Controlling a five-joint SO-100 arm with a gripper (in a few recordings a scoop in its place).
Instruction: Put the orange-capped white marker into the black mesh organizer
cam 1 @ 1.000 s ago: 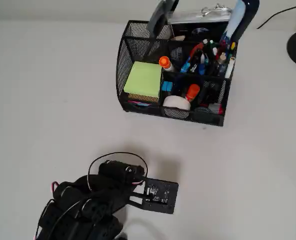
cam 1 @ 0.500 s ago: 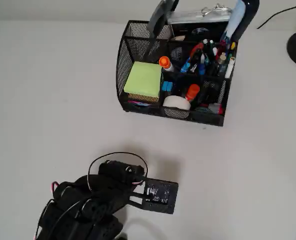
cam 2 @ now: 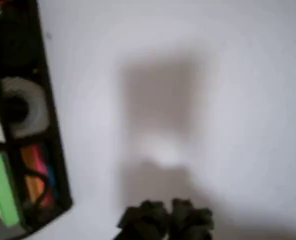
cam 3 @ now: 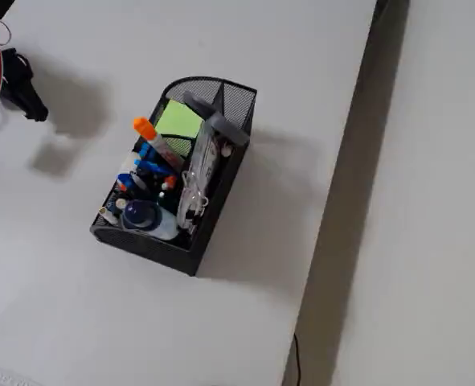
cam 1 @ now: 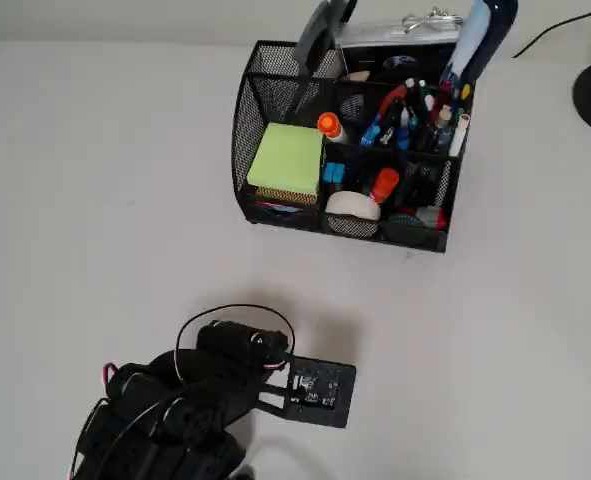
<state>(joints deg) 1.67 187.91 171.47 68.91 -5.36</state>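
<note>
Jaws: state unclear, blurred in wrist view | orange-capped white marker (cam 1: 329,127) upright in black mesh organizer (cam 1: 275,205) overhead

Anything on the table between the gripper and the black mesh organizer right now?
Nothing visible. In the overhead view only bare white table lies between the arm and the black mesh organizer. The gripper hangs apart from the organizer. An orange-capped white marker already stands inside it, beside the green sticky notes.
</note>
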